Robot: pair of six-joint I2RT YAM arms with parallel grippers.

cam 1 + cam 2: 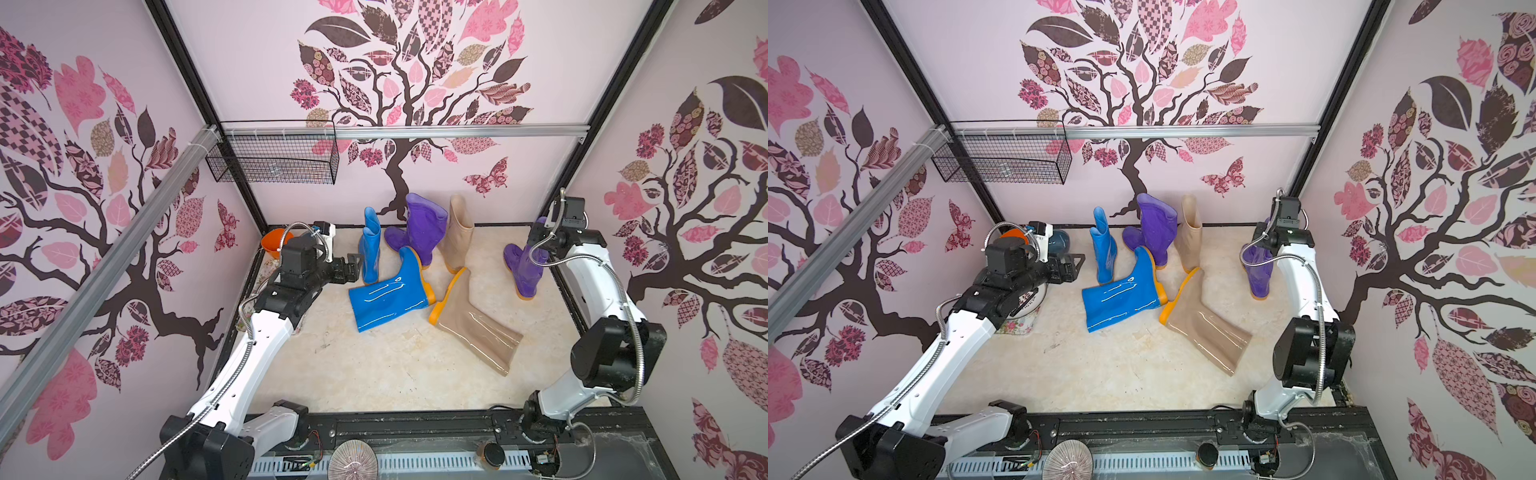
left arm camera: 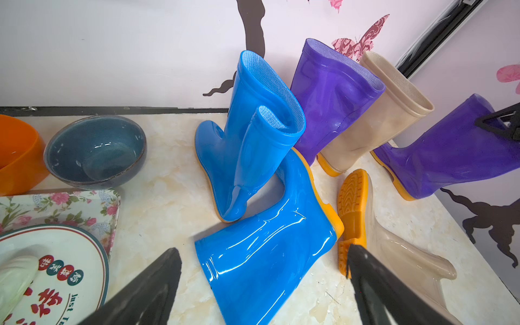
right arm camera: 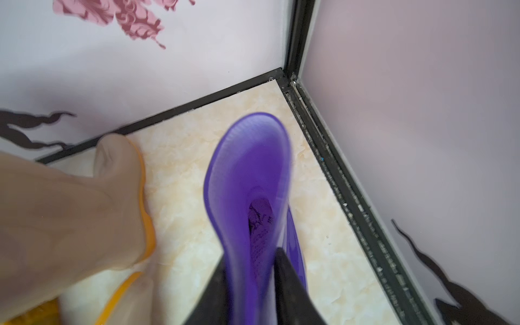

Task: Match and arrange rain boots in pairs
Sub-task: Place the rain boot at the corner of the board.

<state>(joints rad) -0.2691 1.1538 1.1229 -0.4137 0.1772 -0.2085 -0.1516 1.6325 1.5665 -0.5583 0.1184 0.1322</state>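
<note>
Rain boots: six on the marble tabletop, bunched toward the back wall, pairs not all together yet.
Blue pair: the upright blue boot stands at the back, and the fallen blue boot lies on its side right against it.
Purple pair: split! The back purple boot stands between blue and beige, while the lone purple boot stands well apart, near the right edge.
Beige pair: the upright beige boot is just beside the back purple one. The fallen beige boot lies flat, its sole toward the fallen blue boot.
Right gripper: at the lone purple boot's cuff, a finger on either side of the wall. It's blurred, so I cannot tell whether it is squeezing.
Left gripper: jaws spread wide with nothing in them, hanging over the fallen blue boot's shaft.
Left wrist only: the fallen beige boot's sole tread, plus the grey-blue bowl, orange cup, floral tray and plate. From above, the arm covers most of these.
Right wrist only: straight down the purple shaft to a printed label inside.
Top views only: the wire basket on the back wall.
</note>
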